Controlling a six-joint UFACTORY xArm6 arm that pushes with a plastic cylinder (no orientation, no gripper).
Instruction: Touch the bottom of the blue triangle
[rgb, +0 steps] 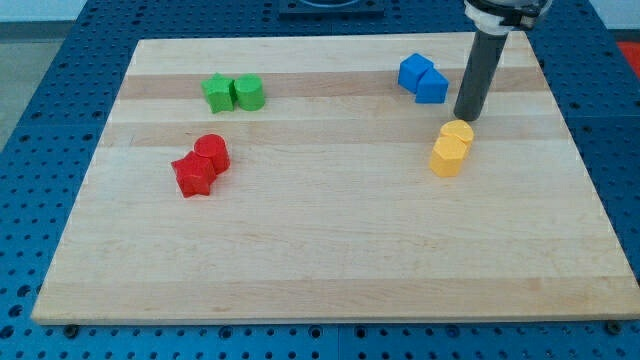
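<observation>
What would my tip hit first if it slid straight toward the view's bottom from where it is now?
Most likely the yellow blocks. My tip sits just above their top edge in the view, right of the blue blocks. It is slightly right of the yellow pair's centre, so it might only graze them; depth is unclear.

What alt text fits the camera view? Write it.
My tip rests just right of the blue blocks, above the yellow blocks. Green blocks and red blocks sit on the wooden board's left.
</observation>
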